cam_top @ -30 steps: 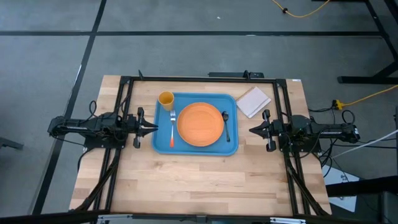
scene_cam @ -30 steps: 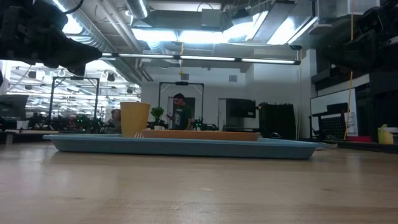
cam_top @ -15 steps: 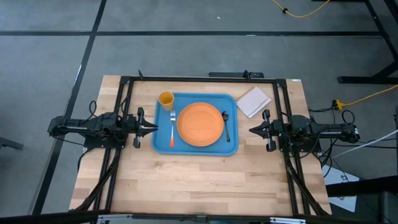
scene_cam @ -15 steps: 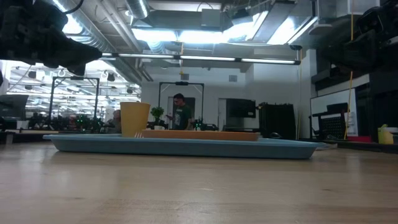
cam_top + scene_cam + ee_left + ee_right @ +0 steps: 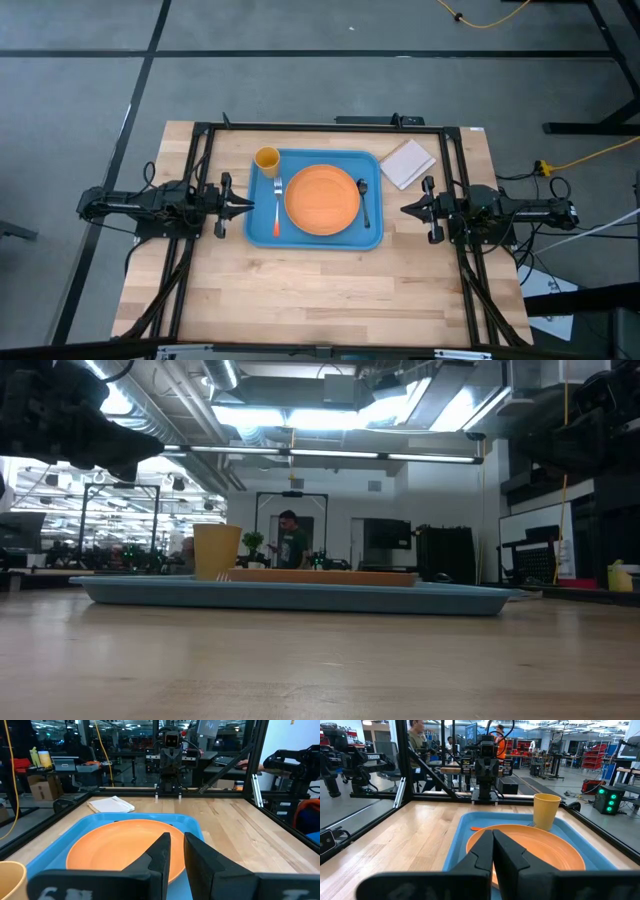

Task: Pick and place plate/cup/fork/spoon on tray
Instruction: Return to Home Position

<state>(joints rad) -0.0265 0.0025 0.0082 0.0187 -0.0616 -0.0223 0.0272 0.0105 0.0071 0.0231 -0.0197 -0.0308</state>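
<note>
Tray (image 5: 300, 241) fully set; both arms parked, nothing moving.
You will find no shift over the last second; the plate (image 5: 322, 200) sits mid-tray, the fork (image 5: 277, 205) just left of it, the cup (image 5: 267, 159) in the corner beyond the fork's tines, the spoon (image 5: 364, 203) along the plate's right side; all four lie inside the rim. Your left gripper (image 5: 248, 205) hovers just off the tray's left edge, fingers drawn together on nothing; your right gripper (image 5: 405, 210) mirrors it off the right edge, likewise closed and empty. By my reading the homing is finished, and the task with it.
</note>
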